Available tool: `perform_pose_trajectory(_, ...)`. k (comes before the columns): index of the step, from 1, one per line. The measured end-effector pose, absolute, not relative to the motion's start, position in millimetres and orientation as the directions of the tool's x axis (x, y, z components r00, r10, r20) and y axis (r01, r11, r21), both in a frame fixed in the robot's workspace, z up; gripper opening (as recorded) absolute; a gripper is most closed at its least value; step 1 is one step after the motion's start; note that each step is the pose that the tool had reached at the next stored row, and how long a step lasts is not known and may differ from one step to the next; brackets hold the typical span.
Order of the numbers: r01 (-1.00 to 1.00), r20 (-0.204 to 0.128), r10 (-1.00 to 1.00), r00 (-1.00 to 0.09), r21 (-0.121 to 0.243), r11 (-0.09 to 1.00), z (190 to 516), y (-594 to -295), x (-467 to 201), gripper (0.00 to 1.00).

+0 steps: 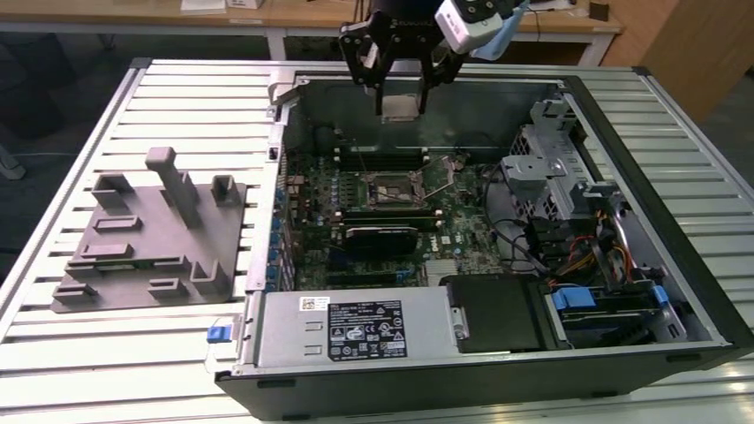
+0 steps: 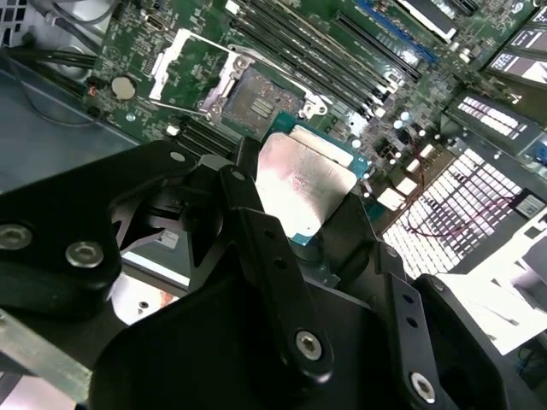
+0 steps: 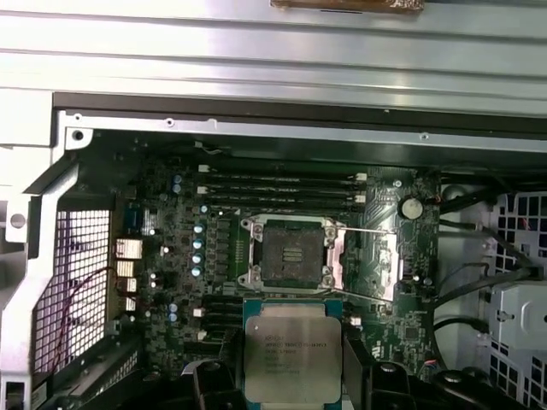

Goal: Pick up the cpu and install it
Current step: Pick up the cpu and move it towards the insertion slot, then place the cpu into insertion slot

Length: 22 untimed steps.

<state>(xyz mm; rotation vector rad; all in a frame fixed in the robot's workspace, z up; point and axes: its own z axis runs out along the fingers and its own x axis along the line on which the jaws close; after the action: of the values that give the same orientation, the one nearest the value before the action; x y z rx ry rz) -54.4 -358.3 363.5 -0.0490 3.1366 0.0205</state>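
The cpu (image 1: 401, 107), a flat square chip with a silvery top, hangs in the air above the back part of the open computer case (image 1: 613, 132). My gripper (image 1: 401, 99) is shut on it, one black finger on each side. In both wrist views the cpu (image 2: 303, 184) (image 3: 291, 354) sits between the fingers (image 2: 256, 231) (image 3: 355, 363), tilted in the second. Below lies the black motherboard socket (image 1: 387, 187) (image 3: 289, 254) (image 2: 254, 100), its metal frame (image 3: 363, 256) swung open. The chip is well above the socket and off toward the case's back wall, apart from the board.
A grey plastic fixture (image 1: 154, 234) with upright posts stands on the slatted table at the exterior view's left. Inside the case are a power supply (image 1: 353, 327), a drive cage (image 1: 548, 177) with cables, and black RAM slots (image 3: 282, 190) beside the socket.
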Motion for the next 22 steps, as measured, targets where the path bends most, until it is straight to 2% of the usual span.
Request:
perform_pose_trajectory(7, -0.021, -0.005, -0.021, -1.0, 0.01, 1.0, 363.4, -358.3, -49.9, 0.54)
perform_pose_trajectory(22, 0.163, -0.005, 0.163, -0.987, 0.007, 0.987, 362.4, -358.0, -49.6, 0.54)
